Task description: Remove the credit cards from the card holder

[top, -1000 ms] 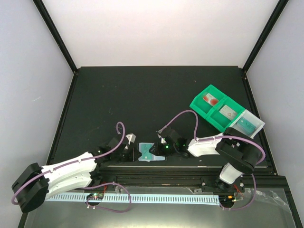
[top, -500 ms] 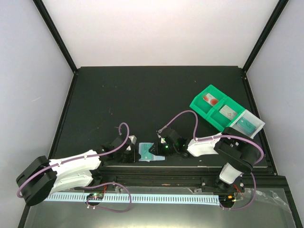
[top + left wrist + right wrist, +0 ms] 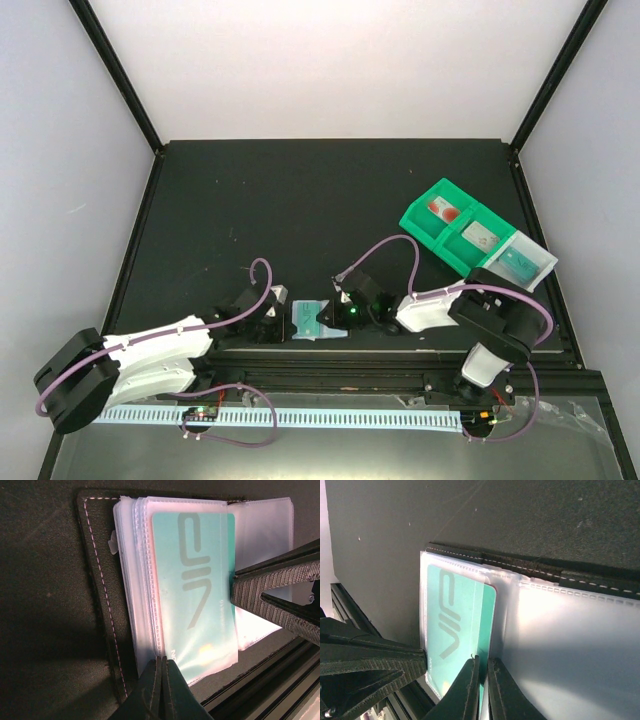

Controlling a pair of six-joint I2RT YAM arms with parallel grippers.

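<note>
The black card holder [image 3: 318, 322] lies open at the table's near edge, clear pockets up. A teal card [image 3: 195, 585] marked VIP sits in one clear pocket; it also shows in the right wrist view [image 3: 455, 625]. My left gripper [image 3: 163, 662] is shut, its tips pinching the near edge of the holder's stacked clear pockets [image 3: 137, 605]. My right gripper [image 3: 481, 664] is shut on the teal card's edge beside the fold. In the top view the left gripper [image 3: 277, 320] and the right gripper [image 3: 338, 316] flank the holder. Other cards lie in the green tray [image 3: 432, 238].
The green-and-clear compartment tray at the right holds a white card with red marks [image 3: 441, 209], a pale grey card [image 3: 480, 238] and a teal one [image 3: 520, 262]. A black rail [image 3: 400, 362] runs along the table's near edge just in front of the holder.
My left gripper has moved right to the holder's left edge. The holder has shifted slightly. The right gripper stays at the teal card.
</note>
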